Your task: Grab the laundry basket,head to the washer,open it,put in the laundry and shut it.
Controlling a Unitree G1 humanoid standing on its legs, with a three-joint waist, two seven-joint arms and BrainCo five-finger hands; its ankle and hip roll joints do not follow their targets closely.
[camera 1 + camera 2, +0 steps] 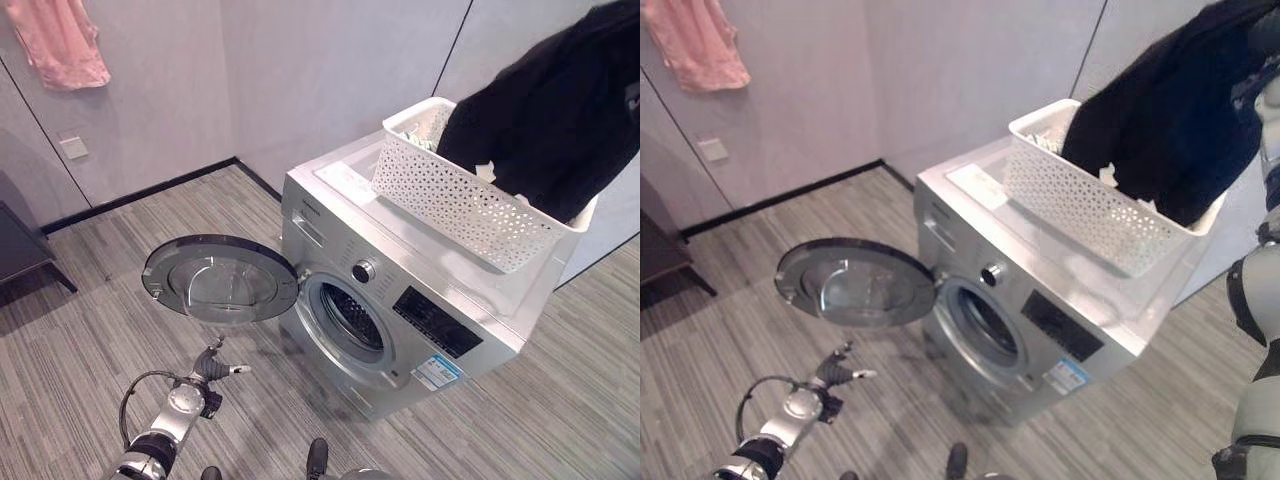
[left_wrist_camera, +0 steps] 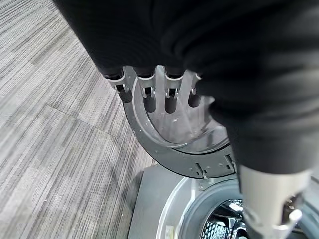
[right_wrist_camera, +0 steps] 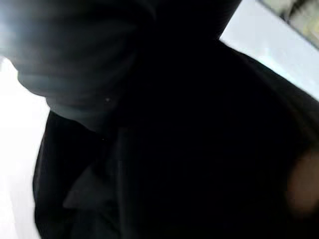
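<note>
A silver front-loading washer is shown standing on grey striped flooring against pale wall panels. Its round door is swung fully open to the left, so that the dark drum opening is exposed. A white perforated laundry basket is set on the washer's top, towards the right and far side. A black garment is seen lifted out of the basket, its lower part hanging inside the rim and its upper part drawn up towards the upper right. In the right wrist view the right hand is shown only as a dark ribbed cover pressed against the black cloth; its fingers are closed on the garment. The left hand is held well above the floor and near the open door, touching nothing. In the left wrist view its fingers are seen extended in a straight row, nothing being held, with the door rim beyond them. A pink cloth is hung on the far left wall, above a small wall plate.
</note>
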